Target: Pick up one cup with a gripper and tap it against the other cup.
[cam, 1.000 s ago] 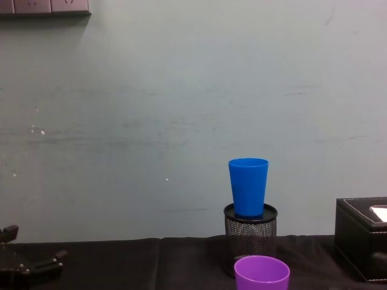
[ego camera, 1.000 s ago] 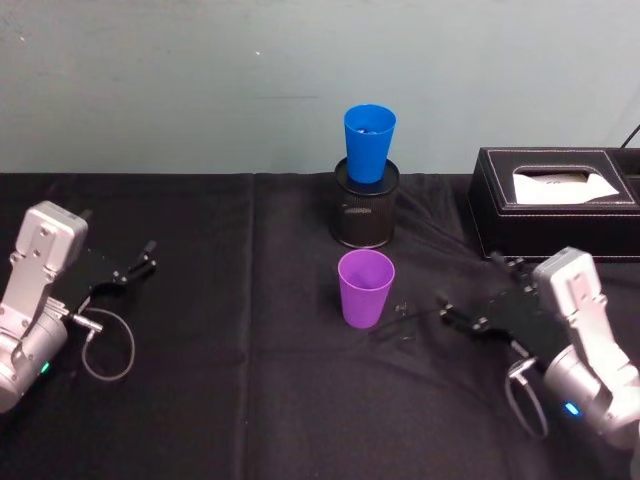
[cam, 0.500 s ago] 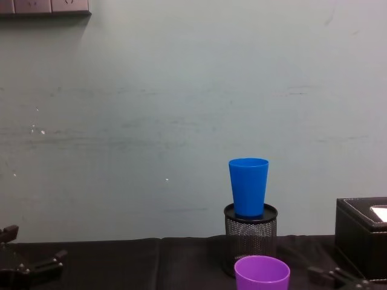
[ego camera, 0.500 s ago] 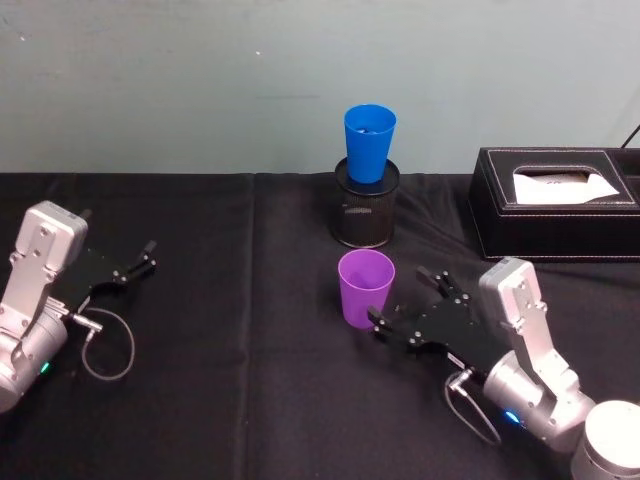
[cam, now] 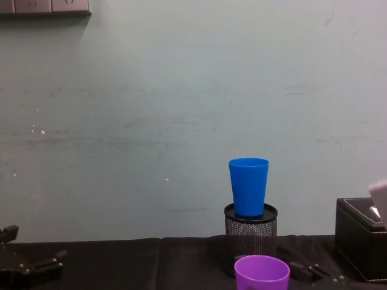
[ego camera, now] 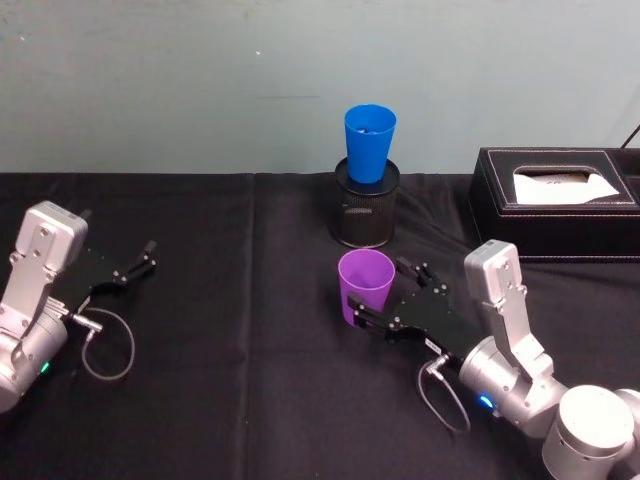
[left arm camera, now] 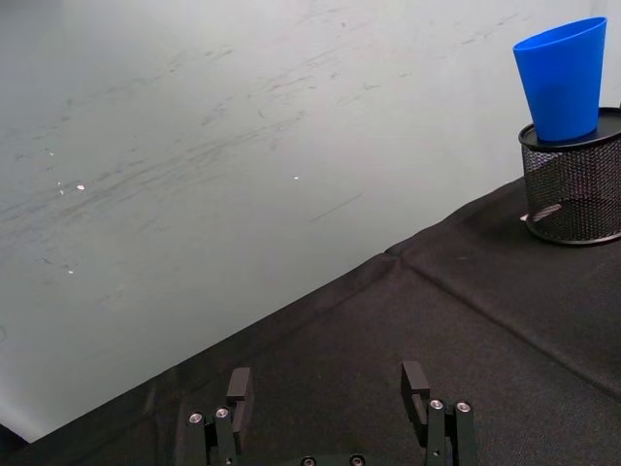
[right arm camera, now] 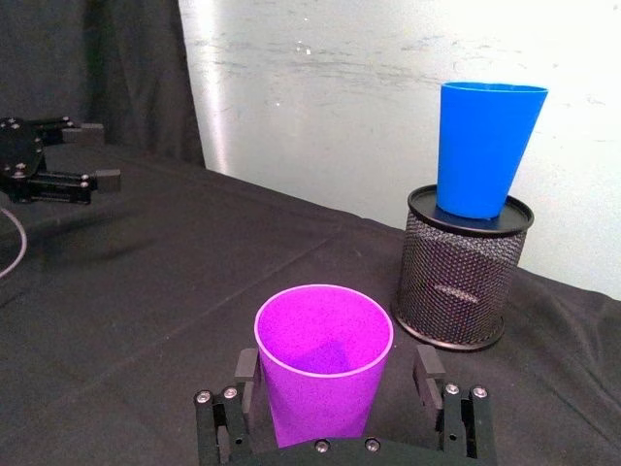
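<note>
At the chest view's lower edge the purple cup (cam: 262, 273) is cut off below its rim. The right wrist view has it on the desk (right arm camera: 146, 291) between the open fingers of the right gripper (right arm camera: 335, 374), contact unclear, with the blue cup (right arm camera: 480, 150) on a mesh pot (right arm camera: 456, 282) behind. The left gripper (left arm camera: 327, 381) sits open and empty at far left.

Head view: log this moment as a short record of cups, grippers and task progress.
right gripper: open, fingers either side of purple cup
purple cup: upright on table, not gripped
blue cup: upright on mesh pot, behind purple cup
left gripper: open, idle at table's left
tap: not yet done
</note>
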### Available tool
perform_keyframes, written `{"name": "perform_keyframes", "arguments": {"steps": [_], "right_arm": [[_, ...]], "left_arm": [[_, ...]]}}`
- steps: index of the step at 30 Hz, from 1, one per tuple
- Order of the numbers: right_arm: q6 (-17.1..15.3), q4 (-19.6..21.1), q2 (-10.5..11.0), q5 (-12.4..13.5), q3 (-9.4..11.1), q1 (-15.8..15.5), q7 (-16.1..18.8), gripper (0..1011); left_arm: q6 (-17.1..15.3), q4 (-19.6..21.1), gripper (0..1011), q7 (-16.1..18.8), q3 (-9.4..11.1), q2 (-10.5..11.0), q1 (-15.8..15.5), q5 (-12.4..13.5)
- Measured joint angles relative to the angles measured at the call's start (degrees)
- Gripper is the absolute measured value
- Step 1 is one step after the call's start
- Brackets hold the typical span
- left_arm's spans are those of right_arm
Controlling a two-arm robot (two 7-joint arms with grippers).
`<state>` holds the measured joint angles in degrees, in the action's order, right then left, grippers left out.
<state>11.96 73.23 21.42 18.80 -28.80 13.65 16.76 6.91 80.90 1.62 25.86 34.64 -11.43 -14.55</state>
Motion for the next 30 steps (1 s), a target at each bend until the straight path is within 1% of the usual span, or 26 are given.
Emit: {"name": "perform_keyframes", "arguments": {"steps": [2, 12, 23, 30], "right_arm": [[0.07, -0.99, -0.85, 0.07, 0.38, 0.41, 0.46, 1003], [1.06, -3.60, -3.22, -0.63, 1.39, 1.43, 0.95, 1003], [1.07, -3.57, -4.97, -1.79, 2.01, 1.42, 2.08, 1003], [0.99, -4.13, -5.73, -2.46, 2.54, 1.55, 2.34, 1003]], "left_arm": [[0.00, 0.00, 1000, 0.00, 0.00, 0.00, 0.00, 0.00], [0.00, 0.00, 1000, 0.00, 0.00, 0.00, 0.00, 0.00], [0.00, 0.00, 1000, 0.00, 0.00, 0.00, 0.00, 0.00], [0.00, 0.00, 1000, 0.00, 0.00, 0.00, 0.00, 0.00]]}}
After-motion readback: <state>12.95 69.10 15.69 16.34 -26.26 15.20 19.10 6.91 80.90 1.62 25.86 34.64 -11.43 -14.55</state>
